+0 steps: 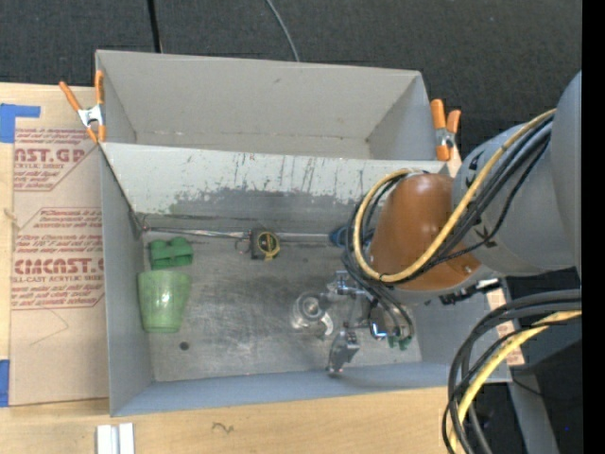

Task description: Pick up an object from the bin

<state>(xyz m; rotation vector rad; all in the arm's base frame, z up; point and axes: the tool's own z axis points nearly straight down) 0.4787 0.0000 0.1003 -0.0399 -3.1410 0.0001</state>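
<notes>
My gripper is low over the bin's floor at the front right, below the orange wrist cover. Its two fingers stand apart, one tip toward the middle of the bin and the other near the front wall. I see a small clear thing between them and just to their left, on the grey floor. A small black and yellow ring lies by the back wall, up and left of the gripper. A blue thing shows at the back wall, partly hidden by the wrist cover.
A green block and a pale green translucent cup lie together at the bin's left side, far from the gripper. The arm and its cables cover the bin's right end.
</notes>
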